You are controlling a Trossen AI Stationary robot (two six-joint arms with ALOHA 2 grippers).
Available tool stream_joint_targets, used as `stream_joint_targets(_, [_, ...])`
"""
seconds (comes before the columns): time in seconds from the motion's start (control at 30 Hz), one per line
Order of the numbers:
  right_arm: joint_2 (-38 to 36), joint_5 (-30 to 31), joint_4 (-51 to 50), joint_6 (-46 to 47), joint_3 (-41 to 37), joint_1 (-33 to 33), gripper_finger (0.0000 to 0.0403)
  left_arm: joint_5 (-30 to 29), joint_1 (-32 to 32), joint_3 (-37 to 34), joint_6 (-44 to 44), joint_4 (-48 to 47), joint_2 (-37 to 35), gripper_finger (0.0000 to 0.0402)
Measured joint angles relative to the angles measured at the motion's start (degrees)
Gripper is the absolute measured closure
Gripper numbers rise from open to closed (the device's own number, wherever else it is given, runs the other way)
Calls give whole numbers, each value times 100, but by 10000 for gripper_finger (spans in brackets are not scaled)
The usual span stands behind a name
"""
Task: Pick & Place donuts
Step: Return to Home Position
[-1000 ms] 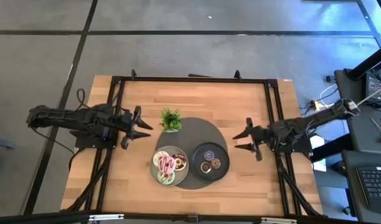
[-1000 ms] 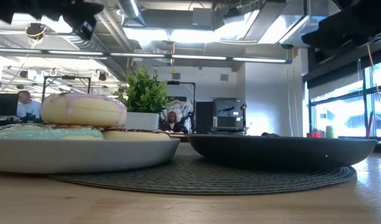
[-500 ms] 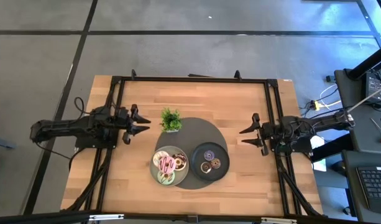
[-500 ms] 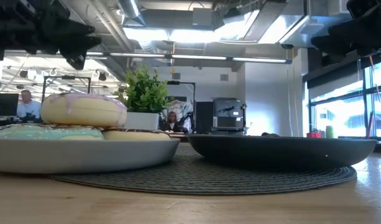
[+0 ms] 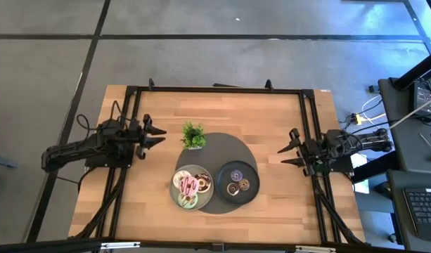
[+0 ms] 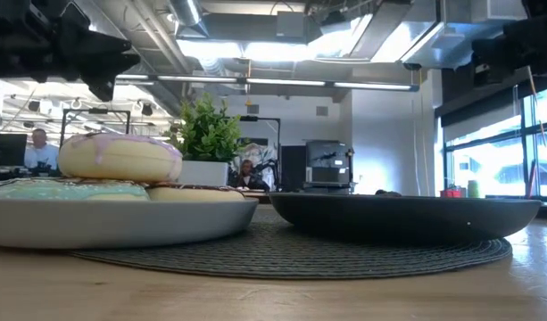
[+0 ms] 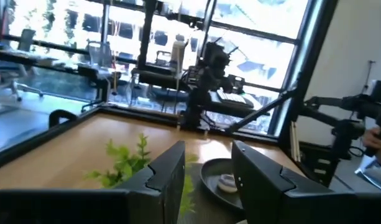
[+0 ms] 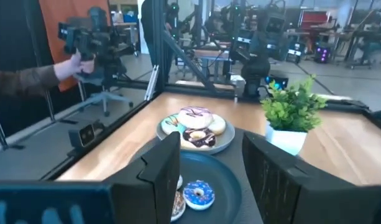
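Observation:
Several donuts (image 5: pixel 190 188) lie on a grey plate (image 5: pixel 177 194): pink, green, white and chocolate-sprinkled. In the low view the pink donut (image 6: pixel 120 157) sits highest on the pile. Smaller purple and brown donuts (image 5: pixel 237 182) rest in a dark plate (image 5: pixel 252 176); the right wrist view shows the purple one (image 8: pixel 197 194). My left gripper (image 5: pixel 159 135) hovers open left of the plant, away from both plates. My right gripper (image 5: pixel 284 150) hovers open near the table's right rail. Both grippers are empty.
Both plates sit on a round grey woven mat (image 5: pixel 222 151). A small potted green plant (image 5: pixel 193 135) stands at the mat's far-left edge. Black frame rails (image 5: pixel 215 90) run along the table's sides. A person's hand holding a device (image 8: pixel 75 59) shows beyond the table.
Both arms have drawn back from the mat. My right gripper has moved toward the table's right edge, my left gripper a little toward the far-left. Both stayed open. The donuts and plates have not moved.

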Motion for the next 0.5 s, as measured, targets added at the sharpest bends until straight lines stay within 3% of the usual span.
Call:
stream_joint_targets(0.1, [6,-8,-21,-252,-4,0,229,-15,91,-220,-44,370,1,274])
stream_joint_targets(0.3, [6,-74,13,-444,-17,0,229,-472,153,-266,-263,91,2,274])
stream_joint_targets(0.5, [6,-144,-19,-602,-20,0,229,-533,151,-266,-19,53,34,274])
